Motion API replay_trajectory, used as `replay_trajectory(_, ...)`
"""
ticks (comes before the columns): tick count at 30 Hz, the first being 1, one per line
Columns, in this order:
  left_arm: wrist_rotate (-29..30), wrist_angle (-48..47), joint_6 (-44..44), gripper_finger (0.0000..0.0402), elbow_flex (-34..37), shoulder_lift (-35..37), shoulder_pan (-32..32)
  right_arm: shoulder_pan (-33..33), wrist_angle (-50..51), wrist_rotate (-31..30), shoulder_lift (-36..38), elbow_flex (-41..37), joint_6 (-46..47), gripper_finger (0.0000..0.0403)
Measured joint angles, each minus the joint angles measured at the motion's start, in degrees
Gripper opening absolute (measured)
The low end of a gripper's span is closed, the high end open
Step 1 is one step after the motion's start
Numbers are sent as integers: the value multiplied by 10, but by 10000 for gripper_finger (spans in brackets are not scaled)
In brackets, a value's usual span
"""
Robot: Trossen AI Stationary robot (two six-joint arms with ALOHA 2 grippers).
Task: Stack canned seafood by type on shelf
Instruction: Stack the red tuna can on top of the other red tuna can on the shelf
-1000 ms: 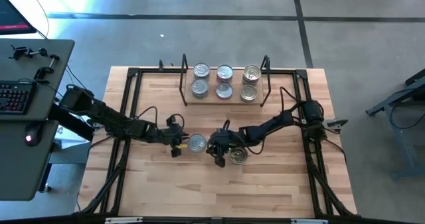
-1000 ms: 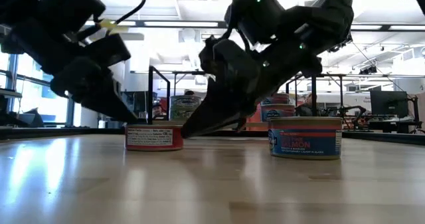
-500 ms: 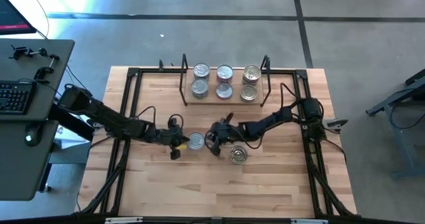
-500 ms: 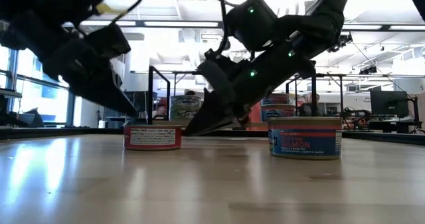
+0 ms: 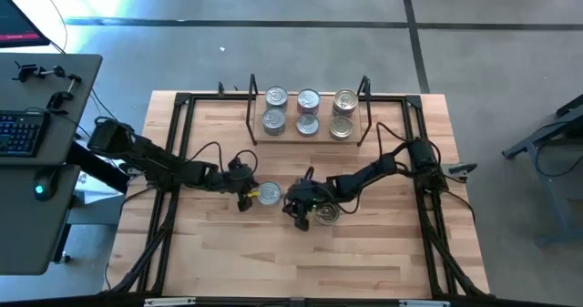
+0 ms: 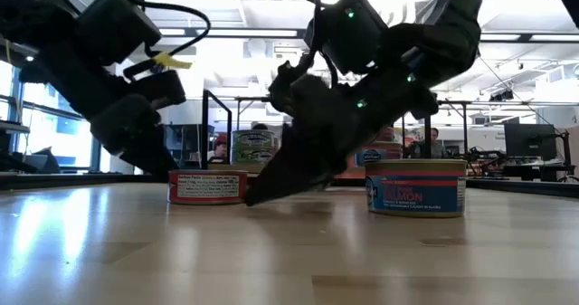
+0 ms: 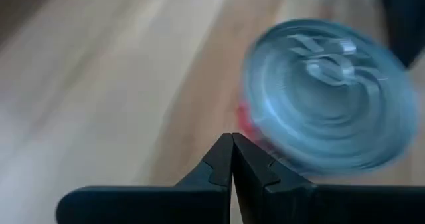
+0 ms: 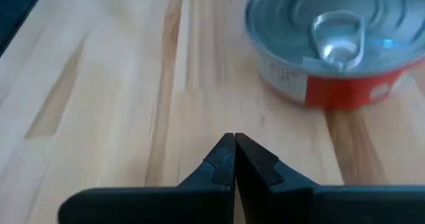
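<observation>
Bright backlit room, blurred wrist close-ups.

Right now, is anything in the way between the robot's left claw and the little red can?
Nothing visible is. The left gripper, shut, sits right beside the red-labelled can with only bare table between them. The right gripper, also shut, is on the can's other side, not blocking the left one.

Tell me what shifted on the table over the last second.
The right claw swung toward the shelf and came back beside the salmon can. The left claw edged closer to the red-labelled can and shut empty. Neither can was gripped; the red-labelled one shifted slightly, but the salmon can stayed where it was, as did the six cans on the shelf.
</observation>
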State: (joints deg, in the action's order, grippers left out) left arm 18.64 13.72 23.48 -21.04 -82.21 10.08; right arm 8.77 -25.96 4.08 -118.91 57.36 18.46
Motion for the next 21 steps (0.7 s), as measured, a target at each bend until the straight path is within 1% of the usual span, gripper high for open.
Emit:
replay_trajectory(2, -27, 34, -15, 0, 1, -16, 0, 0, -22, -28, -8, 0, -1, 0)
replay_trajectory(3, -41, 44, -16, 0, 1, -21, 1, -1, -22, -52, -8, 0, 0, 0)
replay_trajectory(6, -68, 34, -2, 0, 1, -19, 0, -4, 5, -112, -2, 0, 15, 0)
replay_trajectory(9, -82, -6, 19, 0, 1, 6, 12, -15, 81, -174, 22, 1, 38, 0)
replay_trajectory(12, -67, -36, 25, 0, 1, 42, 30, -18, 170, -243, 50, 1, 62, 0)
replay_trajectory(14, -45, -52, 27, 0, 1, 68, 44, -17, 206, -266, 61, 0, 71, 0)
replay_trajectory(16, -29, -50, 8, 0, 1, 86, 59, -13, 221, -270, 66, 0, 71, 0)
replay_trajectory(19, -26, -13, -59, 1, 1, 89, 79, 3, 217, -271, 66, -1, 69, 0)
replay_trajectory(21, -21, 21, -121, 4, 1, 82, 90, 22, 207, -270, 59, -1, 60, 0)
